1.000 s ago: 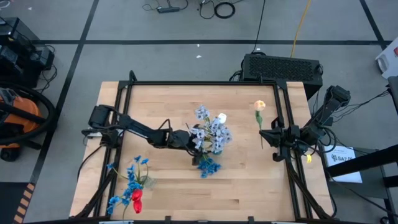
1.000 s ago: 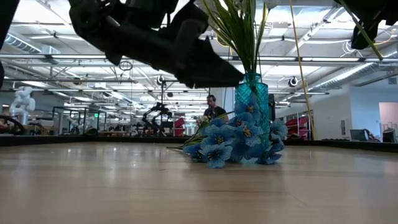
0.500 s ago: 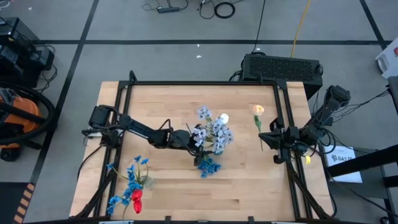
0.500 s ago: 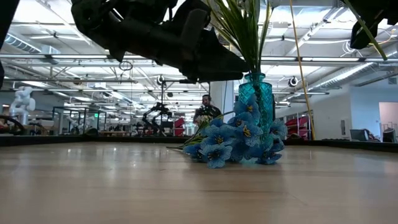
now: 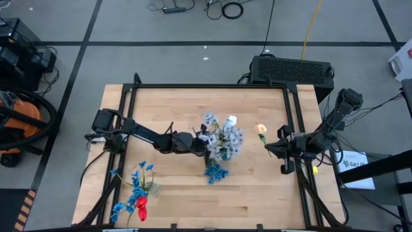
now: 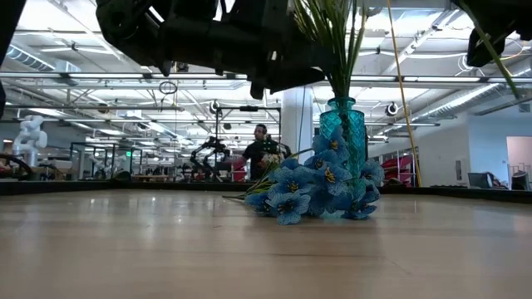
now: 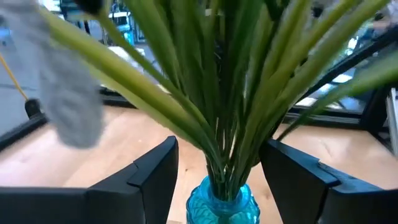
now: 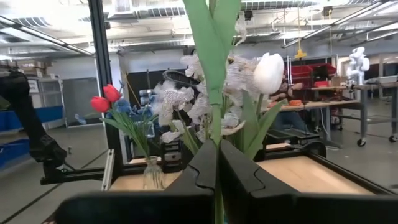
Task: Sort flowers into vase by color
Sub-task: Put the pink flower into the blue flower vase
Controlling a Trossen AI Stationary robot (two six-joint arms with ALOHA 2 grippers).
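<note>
A teal glass vase (image 6: 341, 124) stands mid-table with pale grey-blue sprays (image 5: 222, 136) and a white tulip (image 8: 268, 71) in it. Bright blue sprays (image 6: 316, 187) lie on the table against its foot. My left gripper (image 7: 221, 177) is open; its fingers stand on either side of the green stems (image 7: 217, 112), just above the vase neck. My right gripper (image 5: 273, 147), to the vase's right, is shut on a cream tulip (image 5: 261, 129) with a green stem. A clear vase (image 5: 143, 193) near the table's near-left corner holds blue sprays and red tulips (image 8: 106, 96). My right gripper pinches the cream tulip's green stem (image 8: 214, 140) between its two fingers, which come in level from the table's right and lie across it. The flower is lifted clear of the table. Its head (image 5: 261, 129) points toward the table's far edge, and the stem slants down past the fingers (image 6: 492, 46).
A black frame (image 5: 212, 86) runs along the table's far edge and both sides. Bare wood lies between the two vases and along the near edge. People and equipment show in the room beyond the table.
My right gripper has carried the cream tulip a little toward the near edge, staying shut. My left gripper has risen a little, and its fingers stand on either side of the stems above the vase neck.
</note>
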